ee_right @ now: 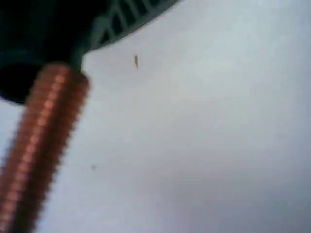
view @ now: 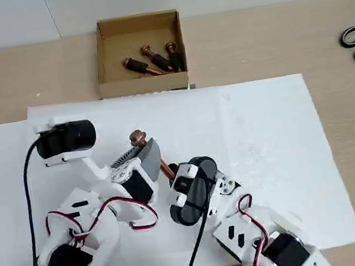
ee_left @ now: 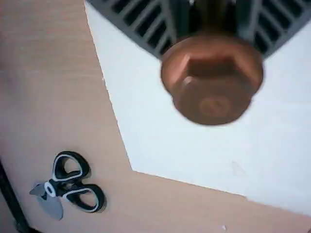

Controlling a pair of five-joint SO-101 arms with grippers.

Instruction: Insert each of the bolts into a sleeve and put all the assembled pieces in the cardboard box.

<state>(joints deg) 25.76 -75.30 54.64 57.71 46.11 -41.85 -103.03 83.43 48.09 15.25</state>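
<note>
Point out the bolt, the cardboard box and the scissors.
bolt [ee_left: 211, 80], left wrist view, on its hexagonal head.
cardboard box [view: 144, 85], high view, on its near outer wall.
scissors [ee_left: 65, 187], left wrist view, where the two handles meet.

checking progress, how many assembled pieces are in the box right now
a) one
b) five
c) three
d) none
c, three pieces, each a copper-headed bolt in a dark sleeve, lie side by side in the box.
</note>
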